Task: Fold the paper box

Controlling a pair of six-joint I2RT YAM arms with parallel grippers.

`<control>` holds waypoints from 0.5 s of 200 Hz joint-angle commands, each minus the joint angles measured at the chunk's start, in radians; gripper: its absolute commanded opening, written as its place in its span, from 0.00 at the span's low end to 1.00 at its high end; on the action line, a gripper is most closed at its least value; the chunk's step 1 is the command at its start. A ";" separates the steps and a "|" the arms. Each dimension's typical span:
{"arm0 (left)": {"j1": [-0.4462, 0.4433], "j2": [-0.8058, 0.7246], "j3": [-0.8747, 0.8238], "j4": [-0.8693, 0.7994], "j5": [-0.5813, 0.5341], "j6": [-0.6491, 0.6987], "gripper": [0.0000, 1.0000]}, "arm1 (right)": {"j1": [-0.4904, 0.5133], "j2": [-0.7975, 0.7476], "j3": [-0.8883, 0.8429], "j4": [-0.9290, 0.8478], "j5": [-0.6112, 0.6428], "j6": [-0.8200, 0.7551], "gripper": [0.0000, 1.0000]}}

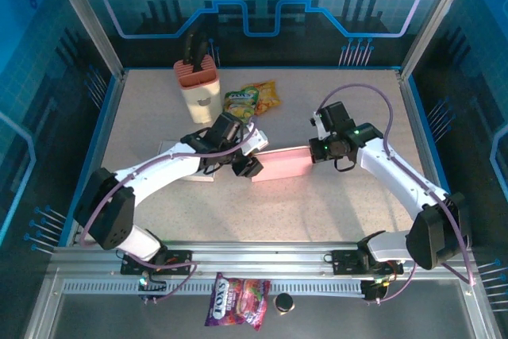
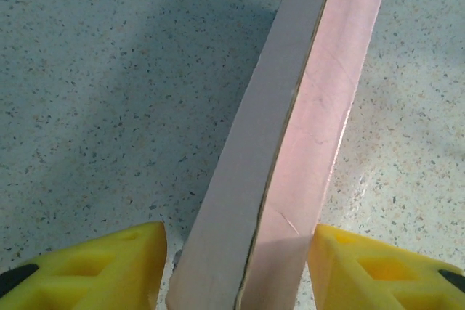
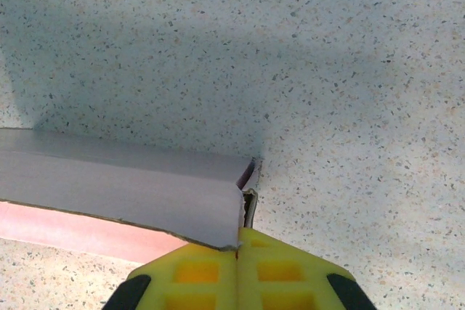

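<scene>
Fingers first: the left fingers stand parted on either side of one end of the box. One is against the pink face and the other is a sliver off the grey one, so I read them as released rather than clamping. The right fingers are clenched tight together, and a thin cardboard edge at the box's far corner runs into the seam between them, so they appear to be pinching it. Out from there, the box lies near the middle of the worktop, bridging the gap between the two arms. It is a slim pink strip with a grey inner panel folded along one long crease against the pink outer wall. As a judgement, the task is only partly done. One long side looks creased up or over, but the piece is narrow and flattish, with no closed box form and no tucked end flaps to be seen. The other walls and ends would be what is left. From above, its long axis runs across the worktop from the left arm to the right arm. The right end sits slightly farther from the bases, and the pink face is turned upward. From the left wrist, the box stretches straight away from the fingers, leaning a little to one side.
</scene>
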 commanded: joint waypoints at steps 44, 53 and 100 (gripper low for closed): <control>-0.001 -0.182 -0.051 0.054 -0.101 -0.241 0.53 | 0.046 -0.003 -0.021 -0.024 0.048 0.076 0.00; 0.006 -0.201 -0.043 0.039 -0.123 -0.310 0.52 | 0.050 0.004 -0.017 -0.028 0.049 0.082 0.00; 0.031 -0.160 0.104 -0.264 -0.052 -0.566 0.44 | 0.057 0.012 0.003 -0.046 0.060 0.103 0.00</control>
